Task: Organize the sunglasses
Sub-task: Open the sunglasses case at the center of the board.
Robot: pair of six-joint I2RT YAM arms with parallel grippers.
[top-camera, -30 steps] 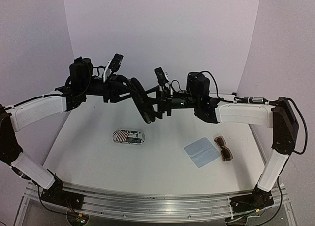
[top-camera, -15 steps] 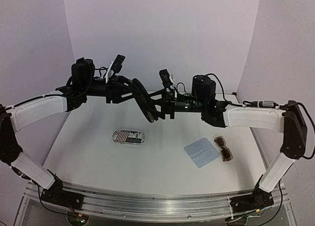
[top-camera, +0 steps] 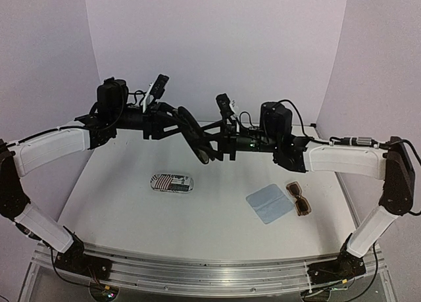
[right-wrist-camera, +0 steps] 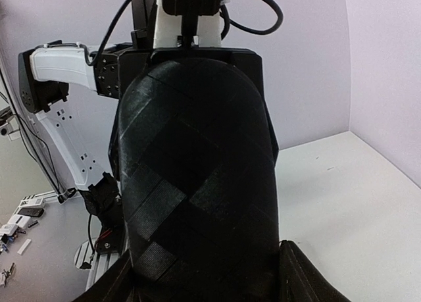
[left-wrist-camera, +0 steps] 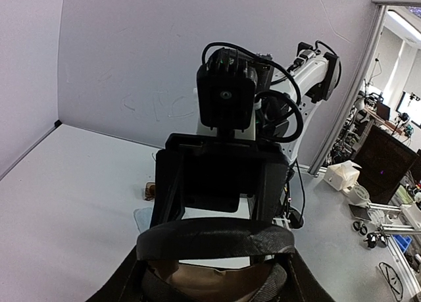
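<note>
Above the worktop [top-camera: 131,210], both my jaws clamp a black case [top-camera: 196,139]; brown-framed, amber-lensed sunglasses [top-camera: 299,197] lie on its right side.

black case [right-wrist-camera: 197,183] cropped below, brown sunglasses [left-wrist-camera: 149,191] half hidden

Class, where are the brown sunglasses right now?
In the top view, the brown sunglasses lie on the right side of the table, just right of the light-blue cloth.
</note>
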